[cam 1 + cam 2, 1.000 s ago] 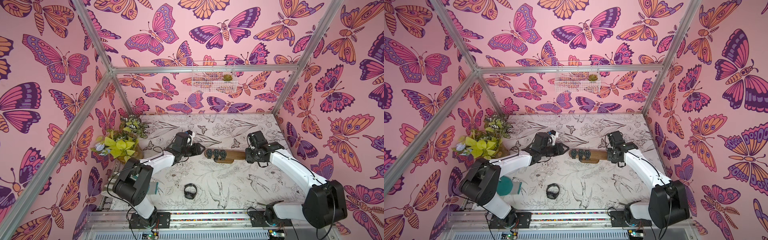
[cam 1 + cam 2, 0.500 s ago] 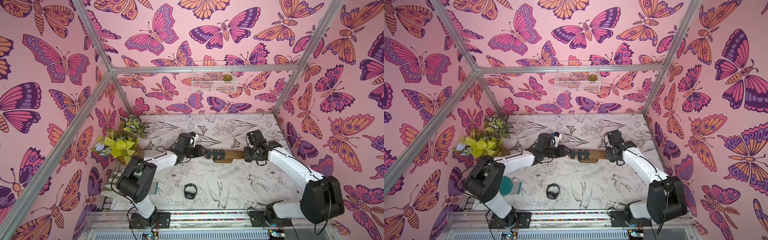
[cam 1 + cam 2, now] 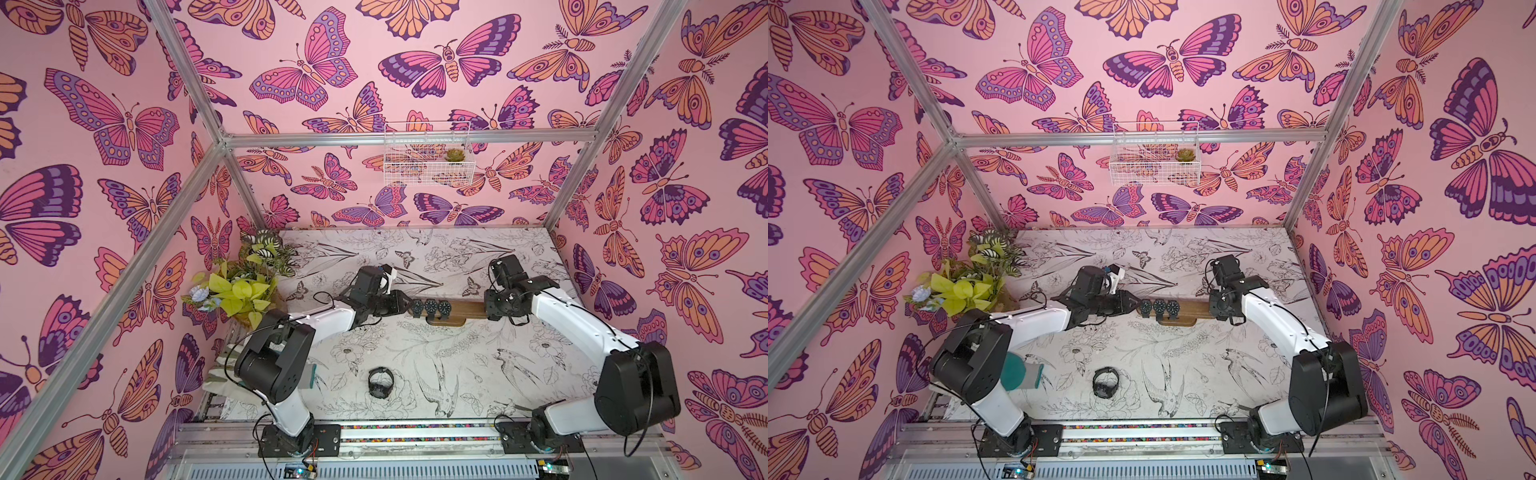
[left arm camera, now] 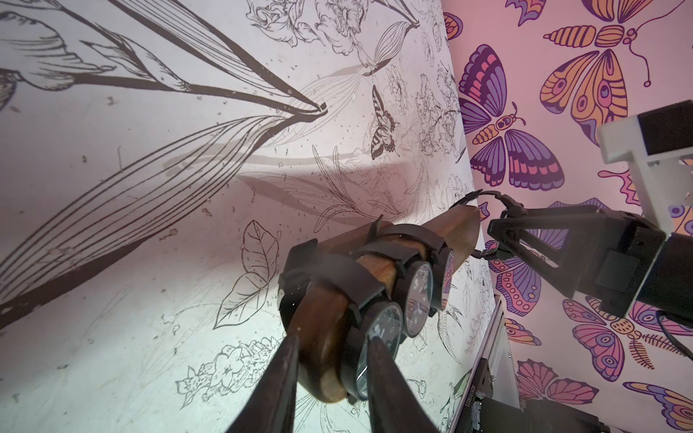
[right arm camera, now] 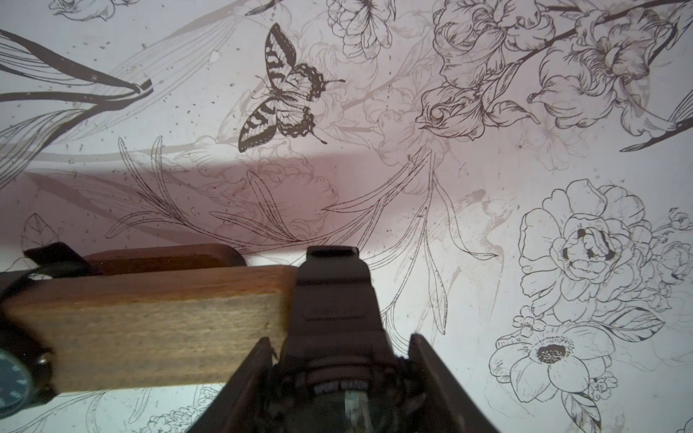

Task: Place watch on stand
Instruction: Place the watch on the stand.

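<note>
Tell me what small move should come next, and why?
Probably the right gripper should slide its black sport watch onto the bare end of the long brown wooden stand: the band sits right at that end, and the left gripper straddles the opposite end.

1. Stand: brown wood with visible grain, smooth. The top face is dull and the rounded end has a slight sheen.
2. Sport watch: black moulded strap, matt, looks like rubber.
3. Mounted watches: dark matt straps, glossy glass faces.
4. Table cover: white printed sheet, matt, speckled and scuffed.
5. Walls: pink printed sheet, matt.
6. Frame bars: bare silvery metal with a brushed look.
7. Basket: white coated wire.
8. Left arm cover: smooth white plastic, slightly glossy. The joints are matt black.
</note>
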Controlling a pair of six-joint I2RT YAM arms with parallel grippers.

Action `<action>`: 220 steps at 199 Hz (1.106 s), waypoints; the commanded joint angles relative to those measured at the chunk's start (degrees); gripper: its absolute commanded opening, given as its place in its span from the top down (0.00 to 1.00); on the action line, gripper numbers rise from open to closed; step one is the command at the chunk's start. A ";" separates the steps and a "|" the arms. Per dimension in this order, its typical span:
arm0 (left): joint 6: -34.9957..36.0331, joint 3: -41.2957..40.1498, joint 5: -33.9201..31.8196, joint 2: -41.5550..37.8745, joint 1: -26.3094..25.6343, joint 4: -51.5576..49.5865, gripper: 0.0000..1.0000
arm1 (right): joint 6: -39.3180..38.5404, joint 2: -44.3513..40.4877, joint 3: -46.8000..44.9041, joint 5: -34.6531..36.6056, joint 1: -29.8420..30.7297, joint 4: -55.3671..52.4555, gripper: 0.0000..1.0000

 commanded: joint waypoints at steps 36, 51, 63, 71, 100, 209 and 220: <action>1.04 1.44 1.26 0.79 -0.54 -1.79 0.68 | 0.04 2.59 2.58 0.16 2.78 -1.64 0.65; 1.07 1.41 1.25 0.86 -0.56 -1.89 0.68 | 0.14 3.15 3.09 0.55 3.85 -1.77 0.65; 0.98 1.41 1.26 0.96 -0.65 -1.89 0.68 | 0.39 3.67 3.75 0.76 4.83 -1.97 0.65; 0.98 1.48 1.39 1.01 -0.65 -1.87 0.69 | 0.63 4.02 4.06 0.89 5.40 -2.15 0.65; 0.96 1.66 1.39 1.19 -0.81 -1.91 0.69 | 1.35 5.00 4.96 1.72 7.73 -2.24 0.64; 1.20 1.83 1.15 1.03 -0.91 -2.24 0.70 | 4.65 11.24 8.74 3.03 14.73 -2.21 0.64; 1.21 1.78 1.02 0.92 -0.88 -2.39 0.70 | 4.84 11.25 8.87 3.39 14.84 -2.40 0.62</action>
